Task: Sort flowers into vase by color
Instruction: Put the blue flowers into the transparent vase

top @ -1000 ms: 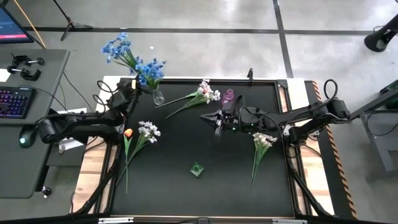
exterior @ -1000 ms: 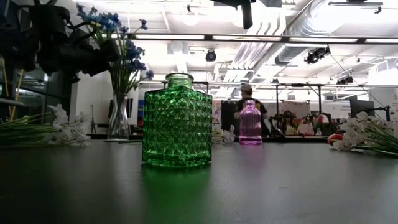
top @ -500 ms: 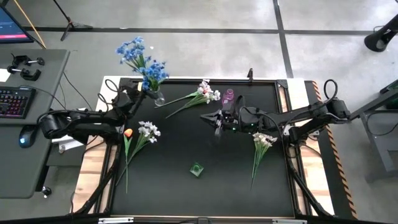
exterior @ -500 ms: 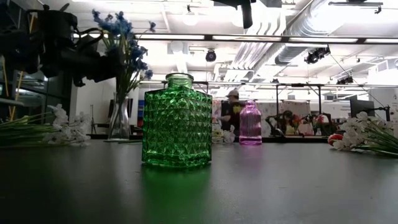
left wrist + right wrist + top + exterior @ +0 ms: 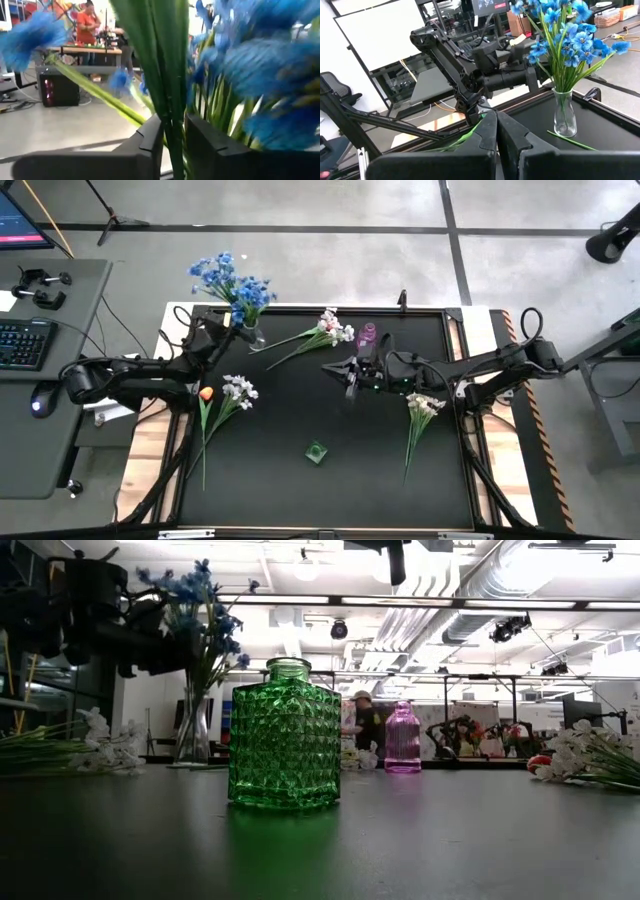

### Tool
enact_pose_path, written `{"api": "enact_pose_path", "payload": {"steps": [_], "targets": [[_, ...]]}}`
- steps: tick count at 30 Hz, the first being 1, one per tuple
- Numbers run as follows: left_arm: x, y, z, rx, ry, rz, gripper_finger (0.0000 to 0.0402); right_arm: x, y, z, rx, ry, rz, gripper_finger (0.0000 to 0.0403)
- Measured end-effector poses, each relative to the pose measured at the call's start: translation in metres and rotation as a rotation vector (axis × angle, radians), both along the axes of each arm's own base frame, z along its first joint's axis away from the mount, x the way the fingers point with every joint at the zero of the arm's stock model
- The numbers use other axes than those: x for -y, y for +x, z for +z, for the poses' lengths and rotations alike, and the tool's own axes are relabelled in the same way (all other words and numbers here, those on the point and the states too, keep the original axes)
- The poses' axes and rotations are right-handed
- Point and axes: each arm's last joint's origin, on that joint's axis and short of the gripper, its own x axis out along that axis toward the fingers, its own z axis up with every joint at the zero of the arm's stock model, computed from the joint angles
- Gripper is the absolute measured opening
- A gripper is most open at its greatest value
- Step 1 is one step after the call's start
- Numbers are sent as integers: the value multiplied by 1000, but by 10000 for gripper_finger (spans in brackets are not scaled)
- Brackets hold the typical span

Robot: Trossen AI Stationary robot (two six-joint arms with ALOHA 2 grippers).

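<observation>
The left pincer (image 5: 222,332) sits at the far left corner of the counter (image 5: 300,420), right at the clear vase (image 5: 252,335). Its fingers (image 5: 152,137) stand a narrow gap apart, with the green stems of the blue flowers (image 5: 232,281) running between them; whether they press the stems or stand just off them I cannot tell. The blue flowers stand upright in the clear vase, blossoms fanned out above its neck.

The right pincer (image 5: 349,378) hovers near the middle of the counter, pinched fully together and holding nothing, just beside the purple vase (image 5: 367,333).

Nearer the left arm, an orange tulip (image 5: 206,393) and a white bunch (image 5: 238,389) lie side by side on the counter, stems trailing toward the front edge. A white-pink bunch (image 5: 331,328) lies along the far edge between the clear vase and the purple vase. Another white bunch (image 5: 423,406) lies on the right side, under the right arm.

The green vase (image 5: 317,451) stands upright by itself toward the front middle, well apart from every flower. In the low view, a person (image 5: 365,720) shows far off in the room behind the counter.
</observation>
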Motion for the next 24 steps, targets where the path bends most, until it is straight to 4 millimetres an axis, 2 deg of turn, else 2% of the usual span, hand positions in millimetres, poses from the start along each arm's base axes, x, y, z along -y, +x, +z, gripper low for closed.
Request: {"api": "enact_pose_path", "payload": {"steps": [10,17,24], "targets": [[2,1,-2,-9,-25,-100,142,0,0,4,46,2,-2,9],[7,-5,1,-63,-47,-106,178,1,0,5,52,6,-17,55],[13,-15,13,-86,25,-78,189,1,0,5,52,8,-17,90]]}}
